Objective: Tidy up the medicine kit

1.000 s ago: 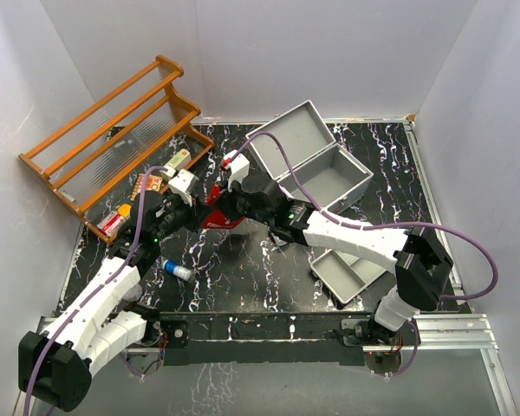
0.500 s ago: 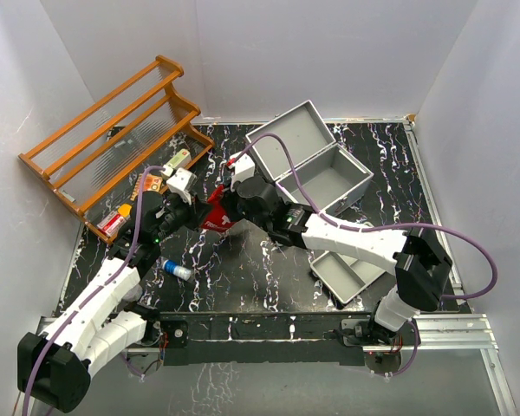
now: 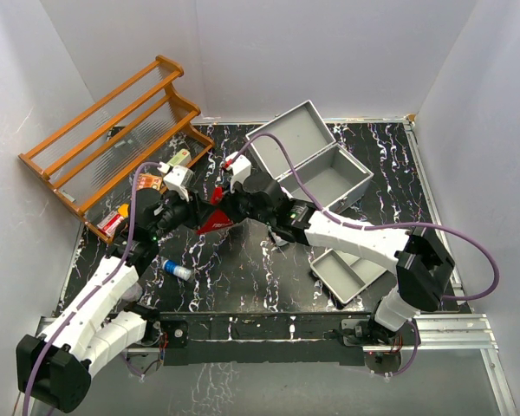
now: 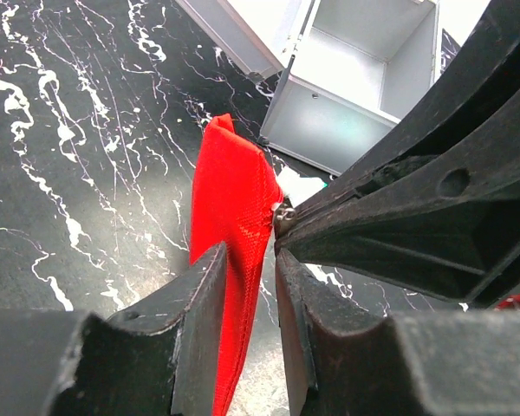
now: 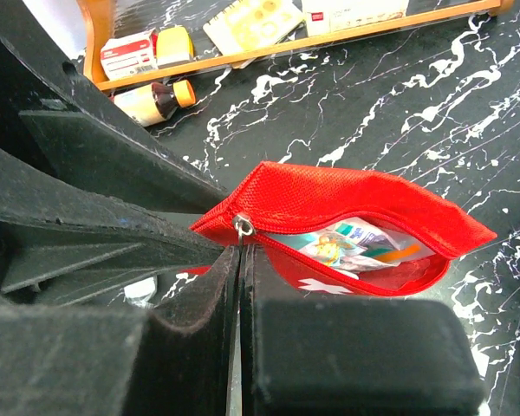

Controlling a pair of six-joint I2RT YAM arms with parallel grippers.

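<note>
Though white walls close 3 sides of the table, there's open black top at bottom-centre of the top view and along the right edge, past the medicine kit.

Kit: 1 grey case with its lid up, upper centre-right, close to the far edge. 1 grey tray sits lower right near the front edge, partly under the right arm. 1 wooden rack fills the upper-left corner, tilted vs. the wall. 1 blue-capped bottle lies lower left.

1 red pouch is mid-frame between both grippers, its mouth open w/ packets inside.

Right gripper: fingers pressed together on the pouch's zip end.

Left gripper: narrow gap w/ pouch fabric in it. Can't tell if it pinches.
</note>
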